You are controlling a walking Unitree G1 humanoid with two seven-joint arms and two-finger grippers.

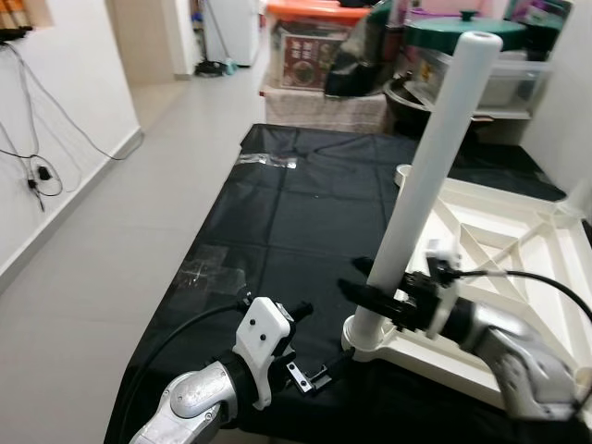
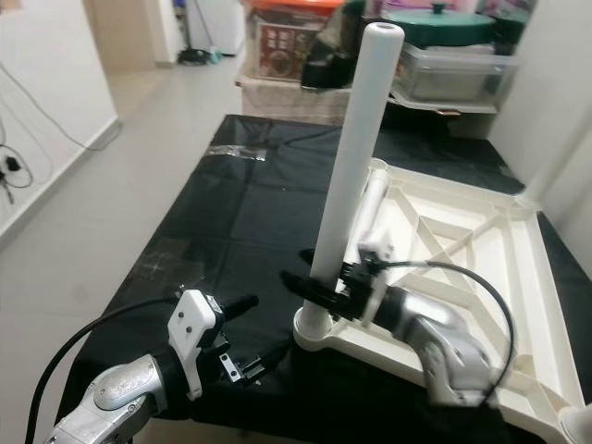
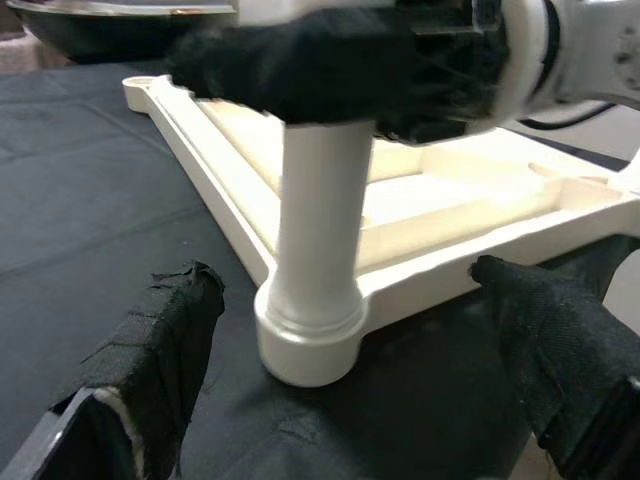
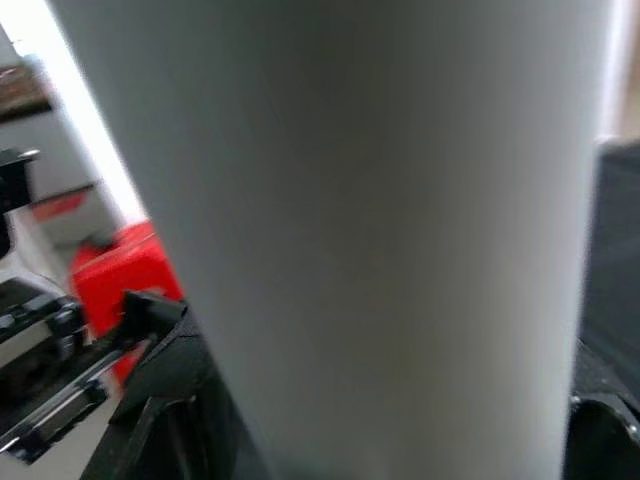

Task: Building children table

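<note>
Landmark: black plastic sheet [image 1: 305,213] spread over a work table. At the sheet's near edge, left gripper [image 3: 350,390], fingers spread apart with nothing between them, hovering just short of the table's corner socket. On the sheet's right half, upside-down cream plastic children's tabletop [image 1: 499,250] with ribbed underside, lying flat. From its near-left corner socket rises a long white cylindrical table leg [image 1: 430,166], leaning slightly away from upright. Right gripper [image 1: 384,296], reaching over the tabletop, fingers clamped around the leg low down, just above the socket. Beyond the sheet's far edge, stacked storage boxes, one with an orange lid [image 1: 314,11].
</note>
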